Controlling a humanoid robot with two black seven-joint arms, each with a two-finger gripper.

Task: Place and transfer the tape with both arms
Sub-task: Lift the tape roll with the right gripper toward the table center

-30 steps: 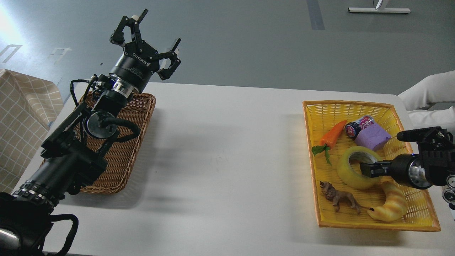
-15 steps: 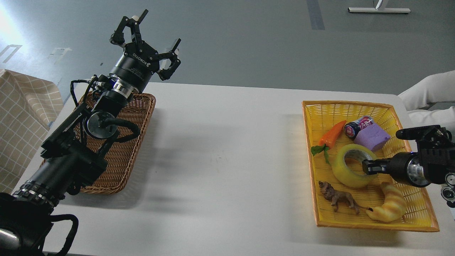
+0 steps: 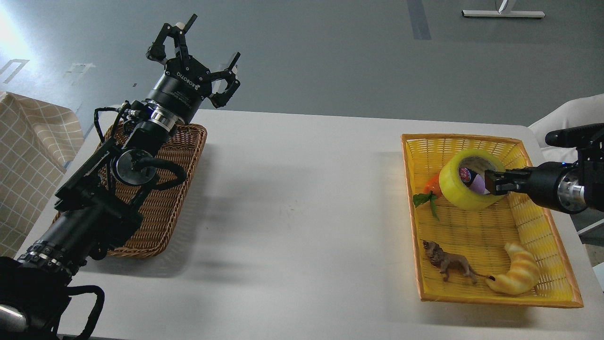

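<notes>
The tape, a wide translucent yellow roll with a grey-white core, hangs tilted above the yellow basket. My right gripper comes in from the right and is shut on the roll's right wall, with one finger inside the core. My left gripper is open and empty, raised above the far end of the brown wicker basket at the left.
The yellow basket holds a toy carrot, a purple block and a small can seen partly through the roll's hole, a toy lion and a croissant toy. White table lies between the baskets. A checked cloth is at far left.
My right gripper has lifted the tape off the basket floor and carried it up and towards the far end of the yellow basket. The left arm has hardly moved.
</notes>
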